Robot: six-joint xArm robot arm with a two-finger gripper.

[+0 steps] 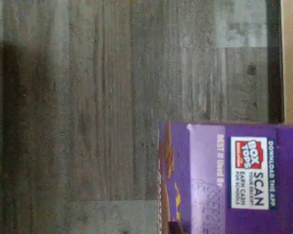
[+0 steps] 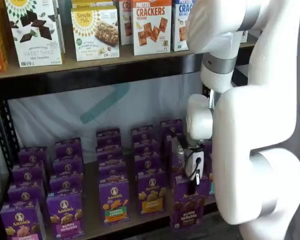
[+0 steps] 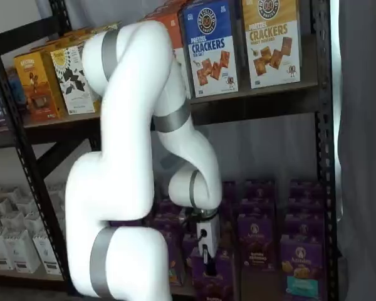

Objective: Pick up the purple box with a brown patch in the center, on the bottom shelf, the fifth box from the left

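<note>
The purple box [image 2: 188, 206] — an upright Annie's carton with a dark chocolate-brown centre panel — stands at the front edge of the bottom shelf [image 2: 92, 222], toward its right end, first in its column of matching cartons. My gripper [image 2: 190, 186] hangs straight above it, so the box lies directly beneath me with its long axis vertical. In a shelf view my gripper [image 3: 207, 263] reaches down to the carton's top, but my fingers appear only as dark shapes against the purple; I cannot tell whether they are apart or closed on the box. The wrist view shows what neither shelf view can: the box's purple top flap [image 1: 234, 175] close up, with its Box Tops label, over grey wood-look floor [image 1: 88, 117] — yet no fingers. The shelf views alone show the neighbouring orange-panelled carton [image 2: 114, 201] just beside it.
</note>
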